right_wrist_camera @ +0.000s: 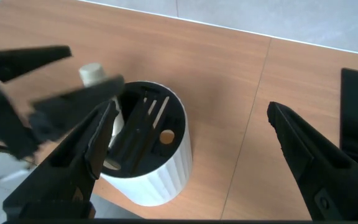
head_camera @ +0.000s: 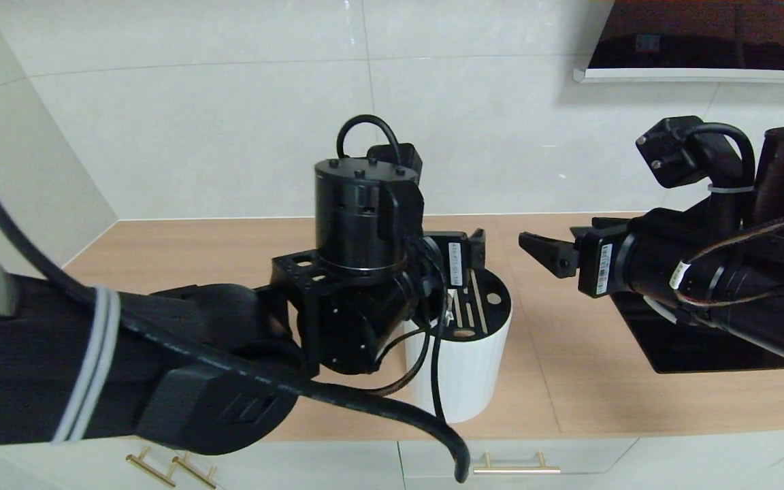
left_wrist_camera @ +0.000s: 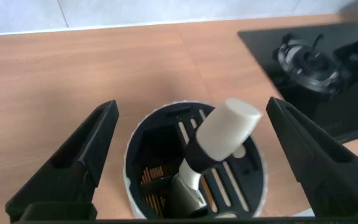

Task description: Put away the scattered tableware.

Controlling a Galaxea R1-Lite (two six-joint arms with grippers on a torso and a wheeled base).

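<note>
Hovering over the holder, both claws wide

Wooden surface (head_camera: 194, 252), white tiled wall (head_camera: 194, 122) behind, black cooktop (head_camera: 705, 350) to robot's right. White ribbed holder (head_camera: 467, 371) upright near front edge. Utensil (left_wrist_camera: 225, 130) stands inside, long axis tilted off vertical, white handle up. Left claw (left_wrist_camera: 191, 106) spread wide above holder. Right claw (right_wrist_camera: 191, 109) spread wide, empty, nearby.

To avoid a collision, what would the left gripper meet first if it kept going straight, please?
The open left gripper would likely meet the cream-white utensil handle standing in the white ribbed cylindrical holder; depth is unclear.
</note>
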